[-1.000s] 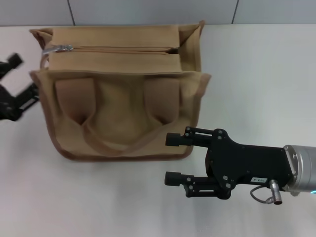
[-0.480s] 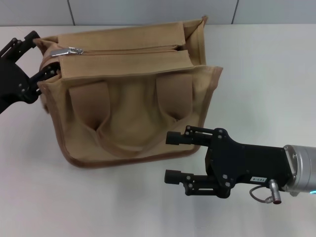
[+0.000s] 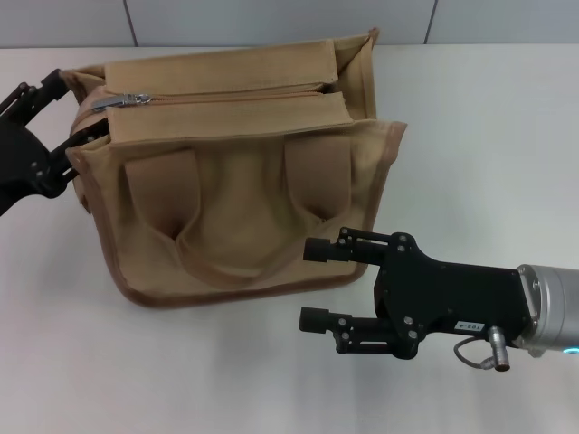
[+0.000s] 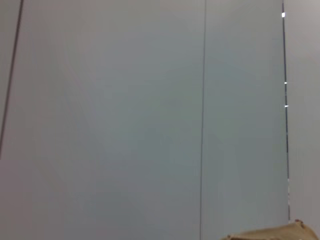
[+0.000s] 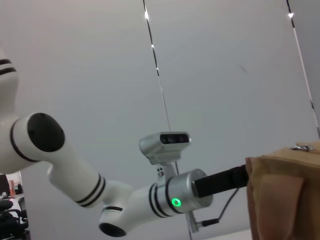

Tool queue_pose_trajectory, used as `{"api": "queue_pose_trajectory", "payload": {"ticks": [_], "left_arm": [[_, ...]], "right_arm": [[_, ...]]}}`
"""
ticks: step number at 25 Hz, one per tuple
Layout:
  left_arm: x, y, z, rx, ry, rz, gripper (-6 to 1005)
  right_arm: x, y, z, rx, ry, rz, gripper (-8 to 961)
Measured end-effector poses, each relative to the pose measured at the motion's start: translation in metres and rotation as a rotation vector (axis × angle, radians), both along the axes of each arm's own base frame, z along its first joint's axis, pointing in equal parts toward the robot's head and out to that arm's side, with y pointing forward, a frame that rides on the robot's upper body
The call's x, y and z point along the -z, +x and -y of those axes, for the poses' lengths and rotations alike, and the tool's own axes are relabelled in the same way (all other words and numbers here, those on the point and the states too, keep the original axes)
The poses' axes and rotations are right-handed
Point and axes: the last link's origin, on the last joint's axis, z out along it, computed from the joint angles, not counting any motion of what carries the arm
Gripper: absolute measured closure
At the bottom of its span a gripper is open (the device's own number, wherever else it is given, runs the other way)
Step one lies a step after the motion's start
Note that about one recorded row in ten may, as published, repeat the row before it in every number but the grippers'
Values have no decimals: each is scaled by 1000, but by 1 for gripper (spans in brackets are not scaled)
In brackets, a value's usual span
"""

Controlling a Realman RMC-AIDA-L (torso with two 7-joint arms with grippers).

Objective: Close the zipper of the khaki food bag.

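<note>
The khaki food bag stands on the white table, its handles hanging down its near side. The zipper runs along the top panel, with the silver pull tab at its left end. My left gripper is open, its fingers spread on either side of the bag's left end near the tab. My right gripper is open, low beside the bag's near right corner. The right wrist view shows the bag, the tab and the left arm against it.
A grey panelled wall runs behind the table. The left wrist view shows that wall and a sliver of the bag. White table surface lies to the right of the bag and in front of it.
My left gripper has moved in from the far left to the bag's left end. The bag has shifted right and turned a little. The right gripper has barely moved.
</note>
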Motion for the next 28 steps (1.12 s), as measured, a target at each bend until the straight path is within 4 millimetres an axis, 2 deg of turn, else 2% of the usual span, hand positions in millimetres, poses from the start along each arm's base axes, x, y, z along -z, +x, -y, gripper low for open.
{"api": "queue_pose_trajectory", "payload": {"ticks": [6,12,15,20,28], "left_arm": [[1,-5,7,-16,10,-1,214],[5,-2,6,-3,7,5,437],[4,-3,6,-11,20,18,670],[2,-3,6,-21,38,44,864],[7,-2,6,-25,21,51,933]], "right_arm": [[2,-2,-3,1,-4,6,224],[2,-2,-2,-3,1,6,224],[3,-1,-2,2,-2,6,224],[5,0,-2,11,0,13,224],[5,-1,-3,7,1,15,224]]}}
